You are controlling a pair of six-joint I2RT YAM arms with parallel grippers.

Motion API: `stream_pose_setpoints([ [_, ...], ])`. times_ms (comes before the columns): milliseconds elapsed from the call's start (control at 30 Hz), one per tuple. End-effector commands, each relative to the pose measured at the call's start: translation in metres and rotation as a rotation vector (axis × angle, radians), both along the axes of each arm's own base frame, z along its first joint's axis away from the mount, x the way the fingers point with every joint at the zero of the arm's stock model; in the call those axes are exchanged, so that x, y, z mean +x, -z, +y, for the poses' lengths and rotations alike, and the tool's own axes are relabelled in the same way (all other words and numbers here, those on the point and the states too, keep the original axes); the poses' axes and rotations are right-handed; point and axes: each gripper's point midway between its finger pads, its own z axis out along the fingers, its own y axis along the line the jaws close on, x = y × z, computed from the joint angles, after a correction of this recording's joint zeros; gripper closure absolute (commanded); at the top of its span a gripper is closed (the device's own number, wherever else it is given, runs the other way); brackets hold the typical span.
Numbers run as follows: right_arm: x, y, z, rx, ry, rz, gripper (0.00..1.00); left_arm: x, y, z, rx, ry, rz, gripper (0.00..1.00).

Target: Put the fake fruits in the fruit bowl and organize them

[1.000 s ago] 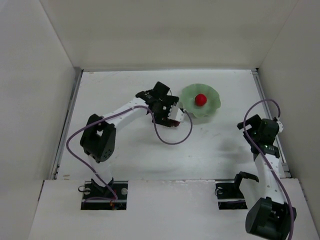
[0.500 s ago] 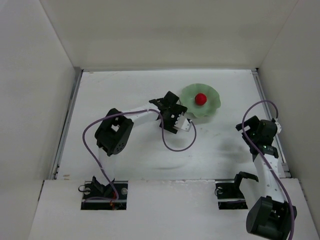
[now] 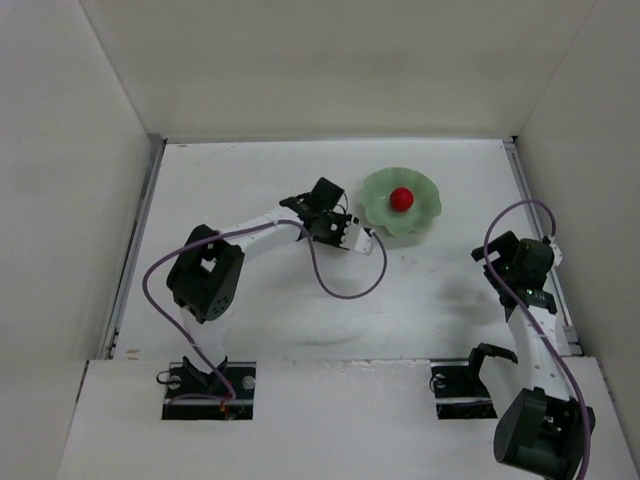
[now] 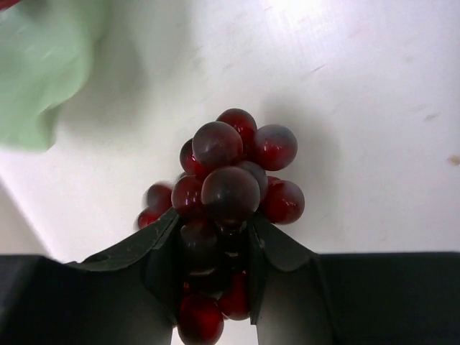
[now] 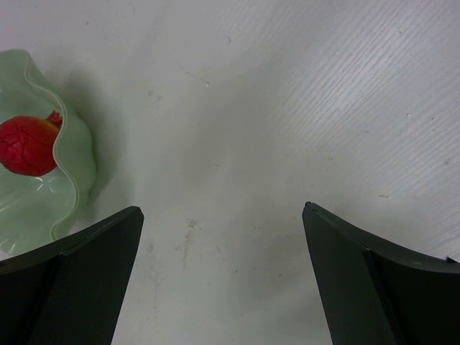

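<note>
The left pincer [image 4: 214, 237] is clamping its two dark jaws on the stem end of a dark red bunch of grapes [image 4: 230, 183], just off the 8 o'clock side of the pale green scalloped fruit bowl [image 3: 428, 212] on the white bench [image 3: 250, 170]. Whether the bunch is resting on the bench or hanging just clear of it cannot be told.

In the left wrist view the bunch's long axis is running from 6 to 12 o'clock, with the free, rounded end pointing to 12 and the bowl's rim showing at 10 o'clock.

The round red fruit [image 3: 401, 198] is already sitting near the bowl's middle, so the job appears to be on its second and last fruit, at the pick-up stage. The next move is likely calling for a lift clear of the wavy rim, a short carry toward 2 o'clock, and a release beside the red fruit, not on top of it.

The right pincer [image 5: 221, 210] is standing wide open and empty over bare bench, well apart at the bowl's 4 o'clock.
</note>
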Motion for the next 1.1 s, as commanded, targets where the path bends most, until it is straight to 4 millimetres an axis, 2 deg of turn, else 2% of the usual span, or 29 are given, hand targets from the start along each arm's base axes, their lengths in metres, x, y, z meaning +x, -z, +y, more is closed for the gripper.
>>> stream_pose_setpoints([
  [0, 0.014, -0.012, 0.000, -0.015, -0.019, -0.054, 0.00, 0.042, -0.089, 0.000, -0.195, -0.095, -0.179, 0.84],
  [100, 0.018, -0.013, 0.001, -0.013, -0.027, -0.058, 0.00, 0.082, -0.147, -0.017, -0.371, -0.160, -0.367, 0.82],
  [200, 0.019, -0.014, 0.001, -0.013, -0.027, -0.060, 0.00, 0.107, -0.198, -0.047, -0.529, -0.169, -0.576, 0.82],
  [333, 0.014, -0.012, 0.002, -0.018, -0.029, -0.060, 0.00, 0.120, -0.234, -0.093, -0.637, -0.129, -0.701, 0.81],
  [467, 0.009, -0.008, 0.004, -0.021, -0.030, -0.059, 0.00, 0.130, -0.254, -0.127, -0.728, -0.115, -0.754, 0.81],
  [533, 0.007, -0.007, 0.003, -0.019, -0.026, -0.056, 0.00, 0.126, -0.253, -0.144, -0.751, -0.097, -0.742, 0.80],
  [667, 0.007, -0.008, 0.002, -0.022, -0.022, -0.059, 0.00, 0.107, -0.232, -0.169, -0.744, -0.049, -0.681, 0.79],
  [800, 0.007, -0.008, 0.002, -0.020, -0.020, -0.056, 0.00, 0.099, -0.198, -0.173, -0.671, -0.035, -0.604, 0.71],
  [833, 0.007, -0.008, 0.002, -0.020, -0.022, -0.058, 0.00, 0.096, -0.192, -0.172, -0.656, -0.030, -0.582, 0.62],
  [900, 0.008, -0.008, 0.002, -0.020, -0.023, -0.058, 0.00, 0.093, -0.186, -0.170, -0.636, -0.029, -0.541, 0.27],
  [933, 0.008, -0.008, 0.003, -0.018, -0.026, -0.056, 0.00, 0.091, -0.187, -0.169, -0.637, -0.028, -0.525, 0.16],
  [967, 0.008, -0.008, 0.003, -0.018, -0.027, -0.056, 0.00, 0.088, -0.191, -0.169, -0.643, -0.022, -0.514, 0.13],
  [1067, 0.009, -0.011, 0.003, -0.021, -0.026, -0.061, 0.00, 0.083, -0.212, -0.164, -0.684, -0.043, -0.505, 0.11],
])
